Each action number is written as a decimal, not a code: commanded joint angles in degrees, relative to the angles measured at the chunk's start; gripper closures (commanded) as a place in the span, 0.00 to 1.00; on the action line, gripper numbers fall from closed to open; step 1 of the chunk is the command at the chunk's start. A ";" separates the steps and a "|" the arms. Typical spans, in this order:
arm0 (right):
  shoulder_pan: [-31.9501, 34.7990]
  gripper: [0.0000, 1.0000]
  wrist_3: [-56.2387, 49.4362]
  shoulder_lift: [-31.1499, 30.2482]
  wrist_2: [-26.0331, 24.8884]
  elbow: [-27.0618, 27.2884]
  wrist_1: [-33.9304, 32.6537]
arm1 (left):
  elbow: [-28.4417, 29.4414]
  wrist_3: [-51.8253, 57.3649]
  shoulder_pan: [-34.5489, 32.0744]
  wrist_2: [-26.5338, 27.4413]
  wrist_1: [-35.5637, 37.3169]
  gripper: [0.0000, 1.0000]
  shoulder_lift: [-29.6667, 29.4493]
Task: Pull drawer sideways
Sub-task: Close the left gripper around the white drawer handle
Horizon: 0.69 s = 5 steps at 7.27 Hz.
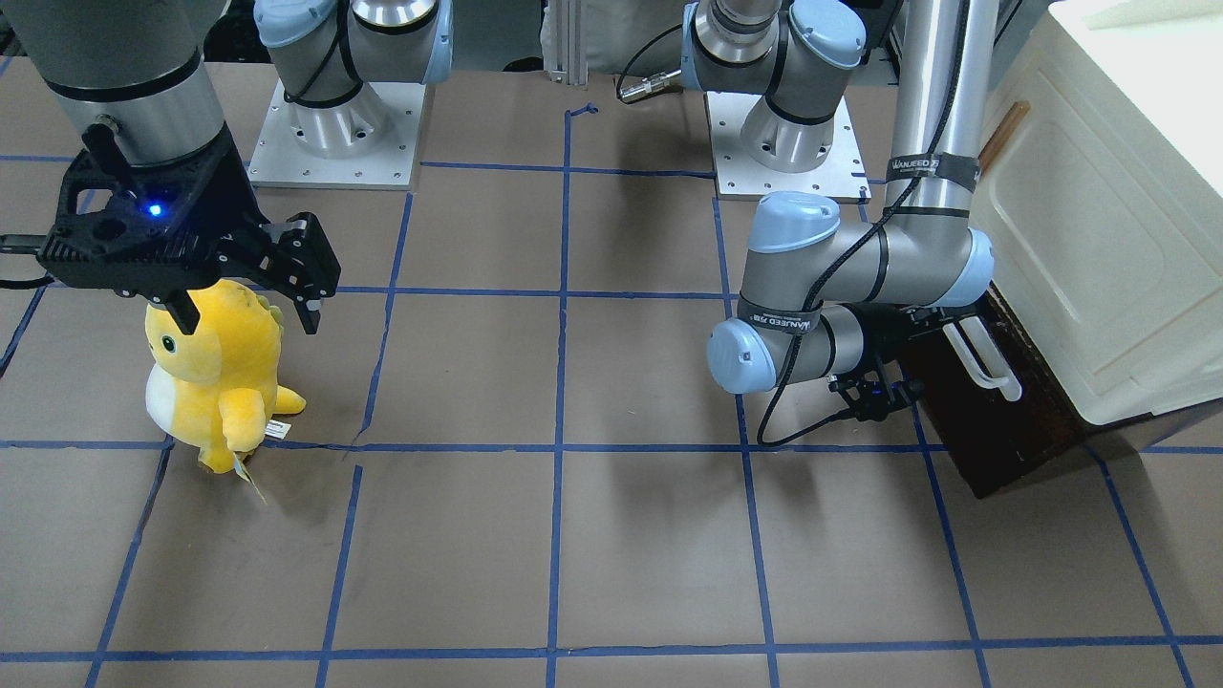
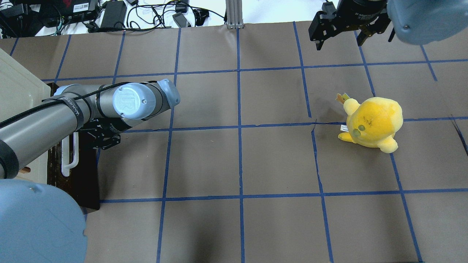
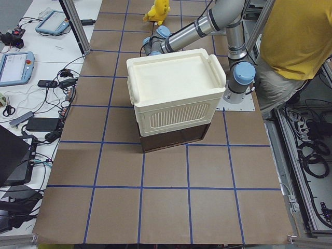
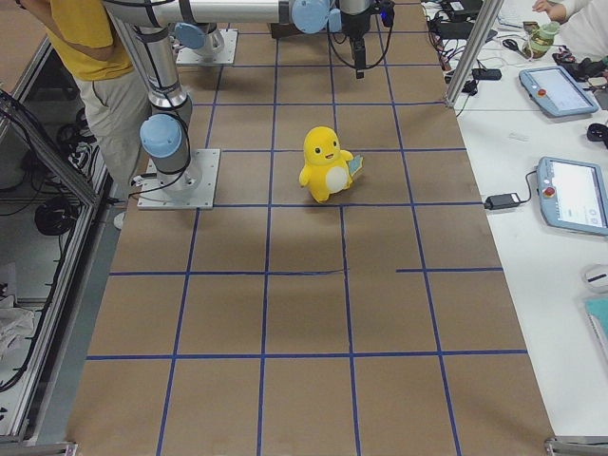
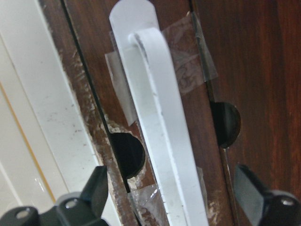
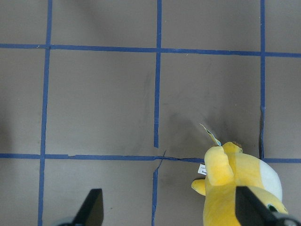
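Observation:
The dark brown drawer [image 1: 1013, 420] sits under the cream-white cabinet [image 1: 1099, 239] at the table's end, its white bar handle [image 1: 984, 358] facing the table. None of its interior shows. It also shows in the overhead view [image 2: 82, 175]. In the left wrist view my left gripper [image 5: 174, 200] is open, with one finger on each side of the handle [image 5: 162, 132], close to the drawer front [image 5: 244, 70]. My right gripper [image 1: 246, 313] is open and empty, high above a yellow plush toy [image 1: 225, 373].
The plush toy [image 2: 373, 122] stands on the brown paper table with its blue tape grid. The cabinet [image 2: 18, 95] takes up the table's left end. A person in a yellow shirt [image 3: 290, 36] stands behind the robot. Cables and tablets lie along the far side [image 2: 109, 14].

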 commanded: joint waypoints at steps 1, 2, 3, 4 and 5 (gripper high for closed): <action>0.00 0.00 0.00 0.00 -0.02 0.00 0.00 | 0.29 0.02 0.01 0.00 -0.24 0.59 -0.30; 0.00 0.00 0.00 0.00 -0.02 0.00 0.00 | 0.29 0.11 0.01 0.00 -0.24 0.59 -0.13; 0.00 0.00 0.00 0.00 0.06 0.00 0.00 | 0.29 0.11 0.01 0.00 -0.33 0.60 -0.30; 0.00 0.00 0.00 0.00 -0.02 0.00 0.00 | 0.29 0.11 0.01 0.00 -0.24 0.61 -0.39; 0.00 0.00 0.00 0.00 -0.02 0.00 0.00 | 0.29 0.20 -0.08 0.00 -0.24 0.62 -0.48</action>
